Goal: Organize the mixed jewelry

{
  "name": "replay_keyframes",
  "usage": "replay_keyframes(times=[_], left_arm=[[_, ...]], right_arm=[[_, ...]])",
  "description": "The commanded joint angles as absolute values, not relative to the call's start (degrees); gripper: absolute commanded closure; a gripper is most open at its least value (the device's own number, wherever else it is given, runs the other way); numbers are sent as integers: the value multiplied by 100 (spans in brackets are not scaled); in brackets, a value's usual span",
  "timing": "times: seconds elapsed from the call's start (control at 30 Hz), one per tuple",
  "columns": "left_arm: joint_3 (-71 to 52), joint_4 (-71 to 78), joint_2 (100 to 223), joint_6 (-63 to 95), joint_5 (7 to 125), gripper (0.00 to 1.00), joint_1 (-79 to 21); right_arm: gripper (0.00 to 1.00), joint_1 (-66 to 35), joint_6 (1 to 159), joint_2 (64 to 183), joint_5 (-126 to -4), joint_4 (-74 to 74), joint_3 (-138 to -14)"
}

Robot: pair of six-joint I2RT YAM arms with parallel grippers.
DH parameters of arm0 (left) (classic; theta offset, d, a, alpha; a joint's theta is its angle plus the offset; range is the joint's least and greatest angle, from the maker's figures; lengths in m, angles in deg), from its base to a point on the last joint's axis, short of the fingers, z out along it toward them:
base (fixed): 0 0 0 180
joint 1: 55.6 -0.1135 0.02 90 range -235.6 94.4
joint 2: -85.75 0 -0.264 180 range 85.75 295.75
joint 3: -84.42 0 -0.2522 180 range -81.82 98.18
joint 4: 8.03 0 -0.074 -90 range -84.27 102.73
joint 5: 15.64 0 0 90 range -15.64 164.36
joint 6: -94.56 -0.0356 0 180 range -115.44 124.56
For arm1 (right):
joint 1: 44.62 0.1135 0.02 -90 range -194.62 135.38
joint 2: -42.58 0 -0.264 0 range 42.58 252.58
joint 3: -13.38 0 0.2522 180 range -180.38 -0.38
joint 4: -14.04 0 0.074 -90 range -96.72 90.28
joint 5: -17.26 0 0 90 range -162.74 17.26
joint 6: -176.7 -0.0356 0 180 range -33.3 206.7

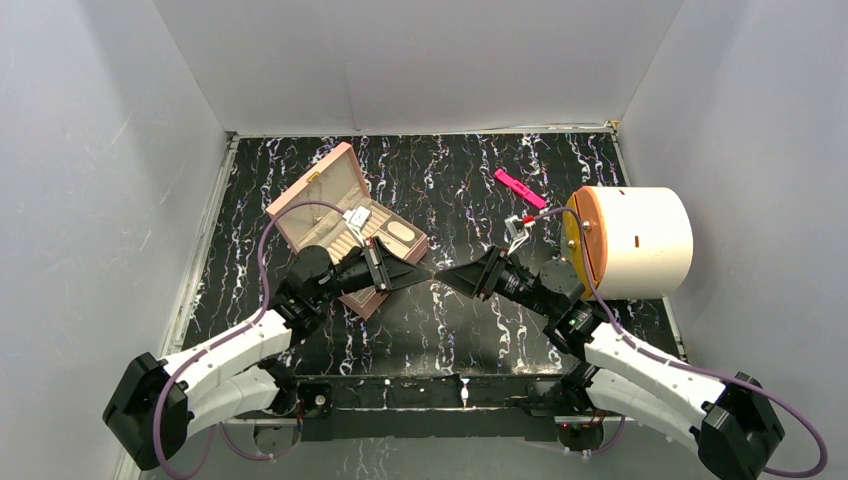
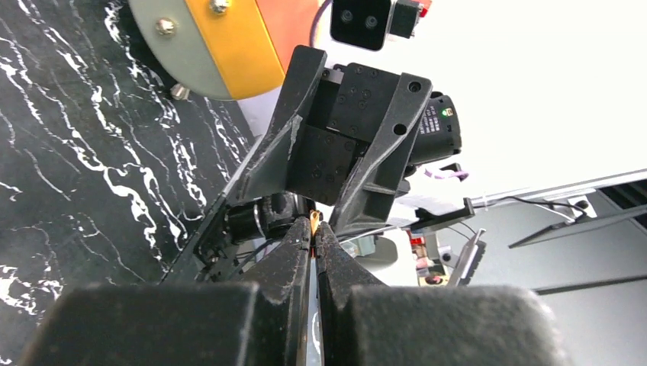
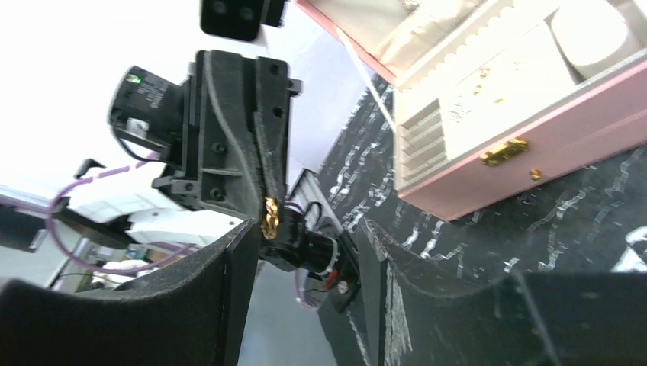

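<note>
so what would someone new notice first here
Mid-table the grippers meet tip to tip: the left gripper is pinched on a tiny gold piece, the right gripper open just opposite it. Beyond them at left sits an open pink jewelry box; a big white cylinder lies at far right.

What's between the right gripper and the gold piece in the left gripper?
Nothing: the right wrist view shows bare air between the open right gripper and the gold piece pinched by the left gripper.

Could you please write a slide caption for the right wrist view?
Left claw pinches a gold piece before the open right claw, open pink box beyond.
</note>
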State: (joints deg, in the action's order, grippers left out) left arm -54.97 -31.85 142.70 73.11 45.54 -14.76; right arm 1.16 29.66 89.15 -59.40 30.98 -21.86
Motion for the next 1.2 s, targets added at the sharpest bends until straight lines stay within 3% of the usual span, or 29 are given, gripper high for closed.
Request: replay_keyframes(times=[0.0,0.9,1.0,1.1,1.17], left_arm=[[-5581,-3922,14244,7776,4335,100,-1505],[-5700,-4295,14428,7883,4297,100,-1508],[-5716,-4317,14422,7883,4281,100,-1508],[-5818,-4318,14337,7891,4405,87,-1517],[-5900,-4280,14288,7860,4532,68,-1541]], right_arm=[[44,71,2506,8952,-5487,4334,-2297],[98,63,2210,9237,-5458,4569,-2403],[100,57,2255,9257,-5481,4498,-2435],[100,64,2377,9259,-5504,4327,-2520],[100,65,2518,9269,-5529,4112,-2621]])
